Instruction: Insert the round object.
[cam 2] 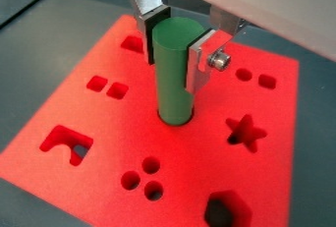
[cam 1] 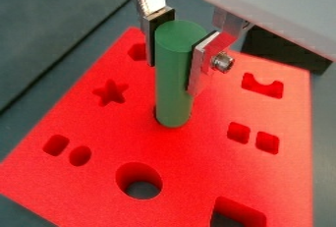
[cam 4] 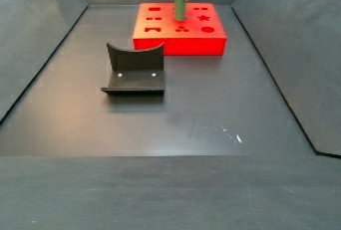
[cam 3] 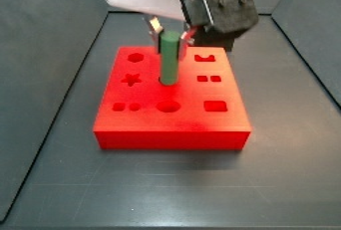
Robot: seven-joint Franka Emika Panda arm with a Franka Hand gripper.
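Observation:
The round object, a slim green peg (cam 1: 175, 79), stands upright between the fingers of my gripper (cam 1: 180, 52), which is shut on its upper part. It shows the same way in the other wrist view, peg (cam 2: 175, 74) and gripper (cam 2: 179, 49). Its lower end meets the top of the red block (cam 1: 73, 177) at a round hole near the block's middle; a dark rim shows around its foot (cam 2: 175, 120). How deep it sits I cannot tell. In both side views the peg (cam 3: 170, 60) (cam 4: 178, 0) rises from the block (cam 3: 173, 126) (cam 4: 180, 43) under the gripper (cam 3: 177, 33).
The block's top has other cut-outs: a star (cam 2: 243, 130), a larger round hole (cam 1: 140, 181), small squares (cam 1: 252, 136) and several more. A dark fixture (cam 4: 134, 72) stands on the grey floor, away from the block. Sloping dark walls enclose the floor.

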